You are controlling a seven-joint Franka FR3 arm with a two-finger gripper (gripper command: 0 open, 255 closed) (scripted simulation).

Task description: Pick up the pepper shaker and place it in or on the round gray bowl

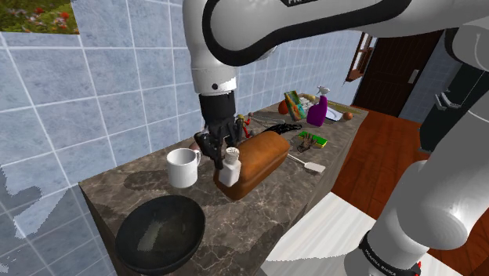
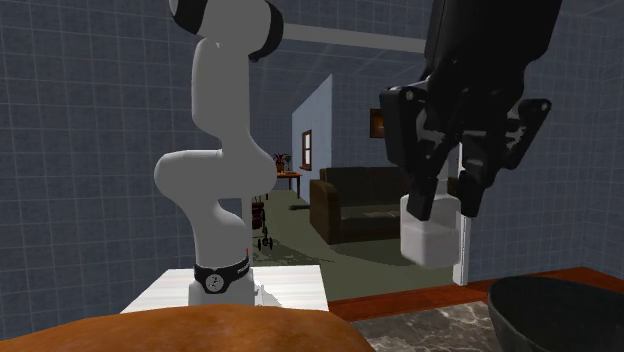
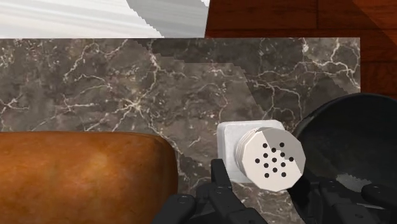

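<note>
Your all-black two-finger gripper (image 1: 223, 149) is clasped on the white square-bodied pepper shaker (image 1: 230, 168), its fingers pinching the neck just below the perforated round cap. In the second exterior view the shaker hangs upright, clear above the dark veined marble counter (image 1: 110, 192). It sits beside the brown bread loaf (image 1: 262, 161), with the round dark gray bowl (image 1: 133, 227) nearby. Your arm arches over, wrist pointing straight down.
</note>
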